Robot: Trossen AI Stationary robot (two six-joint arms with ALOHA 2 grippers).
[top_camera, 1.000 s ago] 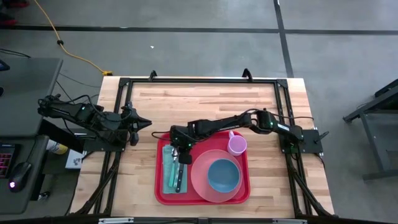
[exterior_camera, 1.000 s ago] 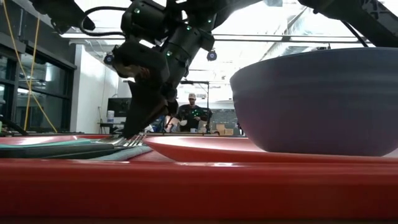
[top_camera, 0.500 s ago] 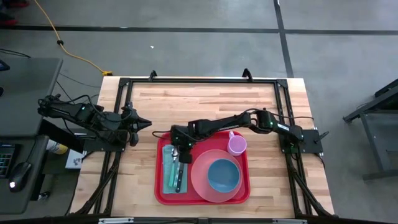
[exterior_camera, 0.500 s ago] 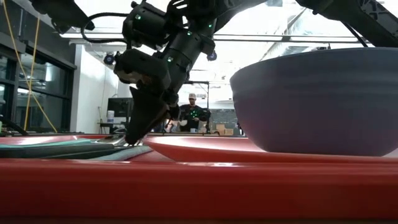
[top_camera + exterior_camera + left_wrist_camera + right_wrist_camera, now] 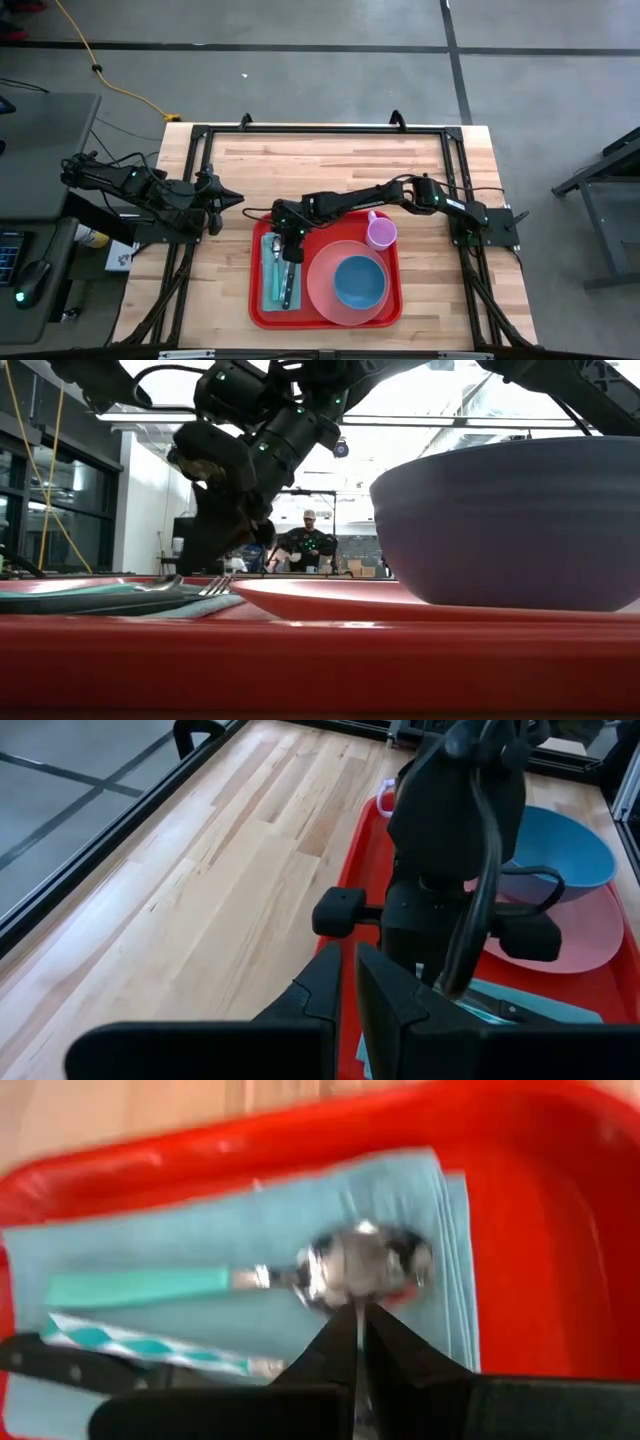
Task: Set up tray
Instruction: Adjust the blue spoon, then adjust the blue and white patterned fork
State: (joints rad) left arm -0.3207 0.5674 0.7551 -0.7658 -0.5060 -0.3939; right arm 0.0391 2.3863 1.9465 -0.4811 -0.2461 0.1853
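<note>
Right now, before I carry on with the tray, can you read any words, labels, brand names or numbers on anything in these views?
None can be read.
Large red plastic tray: no lettering shows.
Round pink plate, blue bowl, small pink cup: plain.
Folded teal napkin and the teal-handled spoon on it: no marks.
White item off the table's left edge: dark marks, too small to read.

Grey concrete floor (image 5: 330, 80), yellow cable (image 5: 100, 70), dark-framed windows (image 5: 50, 490), bright ceiling lights (image 5: 420, 420)
</note>
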